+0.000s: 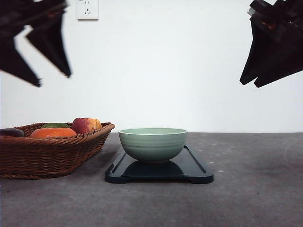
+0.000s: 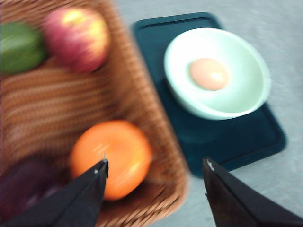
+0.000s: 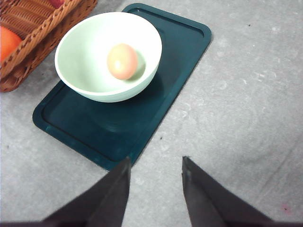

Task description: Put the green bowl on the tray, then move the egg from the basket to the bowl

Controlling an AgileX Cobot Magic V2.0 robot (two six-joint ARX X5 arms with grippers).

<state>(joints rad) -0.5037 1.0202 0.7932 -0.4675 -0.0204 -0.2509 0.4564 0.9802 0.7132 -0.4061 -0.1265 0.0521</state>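
While both tools hang high and spread, left tool [image 1: 54, 79] over the basket [image 1: 47, 153], right tool [image 1: 251, 84] above bare table [image 1: 255, 189], the egg [image 3: 122, 61] lies in the green bowl [image 1: 153, 143], mid-tray [image 1: 189, 170].

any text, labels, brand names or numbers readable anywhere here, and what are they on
None: no readable text in any view.
The green bowl, tray, egg and basket are unmarked.
The wall outlet shows slots, no legible print.

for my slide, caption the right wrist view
Egg resting in green bowl on tray, open right claw above.
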